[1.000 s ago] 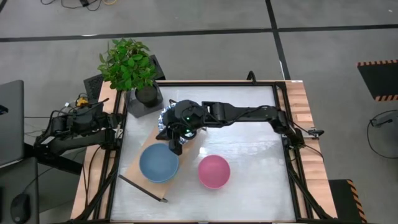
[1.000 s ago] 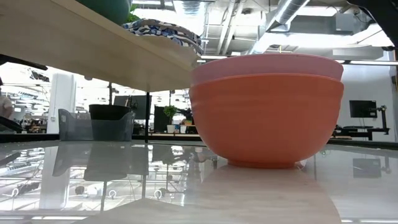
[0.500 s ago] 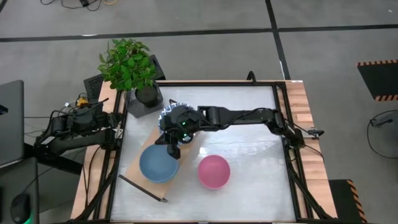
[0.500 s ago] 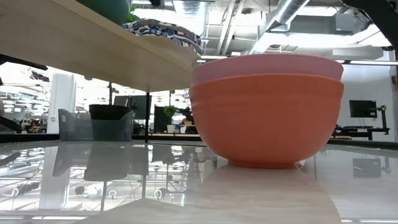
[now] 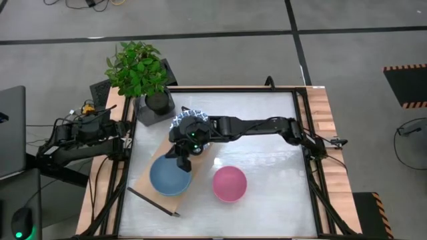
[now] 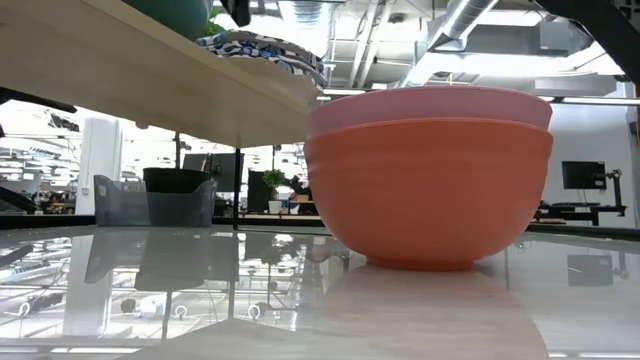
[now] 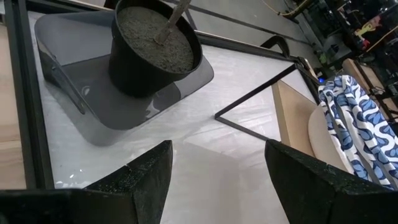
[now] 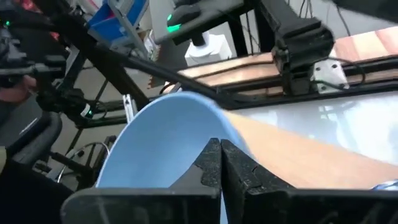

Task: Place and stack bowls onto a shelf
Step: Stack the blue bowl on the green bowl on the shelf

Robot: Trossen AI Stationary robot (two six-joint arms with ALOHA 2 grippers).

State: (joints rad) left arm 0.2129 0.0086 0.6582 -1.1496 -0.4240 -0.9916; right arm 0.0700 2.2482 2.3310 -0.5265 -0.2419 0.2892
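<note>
1. The shelf (image 5: pixel 157 175) lies slantwise on the desk (image 5: pixel 267 207), running from right of the plant tray at the far left corner down toward the near left corner. Its black end frame shows at the near end.
2. A blue bowl (image 5: pixel 170 176) sits on the near part of the shelf. A patterned cloth (image 5: pixel 180 122) rests on the far part, mostly hidden under the right arm in the high view.
3. The right gripper (image 5: pixel 185 162) reaches across from the right edge and hangs over the far rim of the blue bowl. In the right wrist view its fingers are pressed together, in front of that bowl's rim (image 8: pixel 180 99), with the light board of the shelf behind.
4. A pink bowl (image 5: pixel 229 183) stands on the bare desk just right of the shelf, near the middle of the near edge. The low view shows it nested inside a red bowl (image 6: pixel 430 190), the pink rim (image 6: pixel 430 103) rising just above the red one.
5. The left gripper (image 7: pixel 214 168) waits at the left edge of the desk, its fingers spread wide with nothing between them. Its wrist view looks at a black pot (image 7: pixel 152 46) standing in a grey tray (image 7: pixel 93 99), the shelf's end frame and the patterned cloth (image 7: pixel 351 124).
6. The plant (image 5: pixel 137 67) stands in that pot at the far left corner.
</note>
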